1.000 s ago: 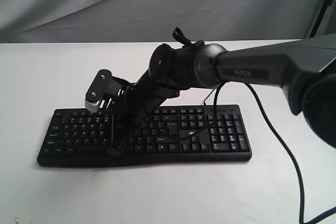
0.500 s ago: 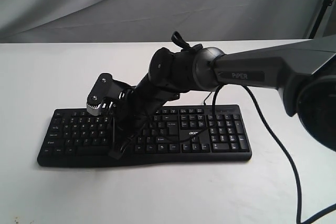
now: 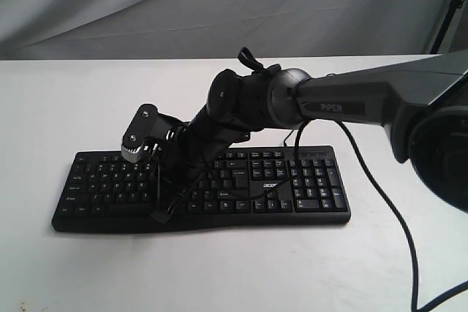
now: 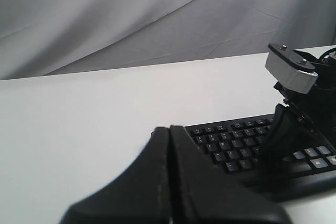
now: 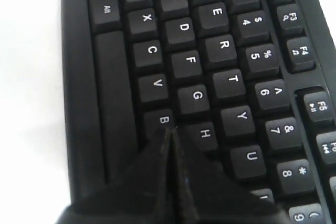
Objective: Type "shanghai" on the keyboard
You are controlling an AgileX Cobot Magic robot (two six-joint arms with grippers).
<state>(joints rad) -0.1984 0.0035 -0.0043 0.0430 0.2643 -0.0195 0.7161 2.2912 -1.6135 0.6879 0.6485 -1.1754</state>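
Off the left end of the board the left gripper (image 4: pixel 168 129) hangs over the bare white table (image 3: pixel 66 100), its two fingers pressed flat together with only a seam between them; the exterior view does not catch it. The keyboard (image 3: pixel 234 180) lies flat around the middle of the table, a little left of centre, long side across, number pad at the right end; from the left wrist view its left end (image 4: pixel 231 148) shows just beyond the closed fingers. Over its left half the right gripper (image 3: pixel 159 214) points down at the lower letter rows, fingers shut on nothing; in the right wrist view its tip (image 5: pixel 168 130) sits between B and H on the keyboard (image 5: pixel 210 51), and I cannot tell if it touches a key. A silver-edged block (image 3: pixel 139 138) rides on that wrist. The right arm (image 3: pixel 344 100), marked PiPER, reaches in from the right, crossing above the middle keys; a black cable (image 3: pixel 387 210) droops from it to the table's right side. A grey curtain (image 3: pixel 219 5) hangs behind.
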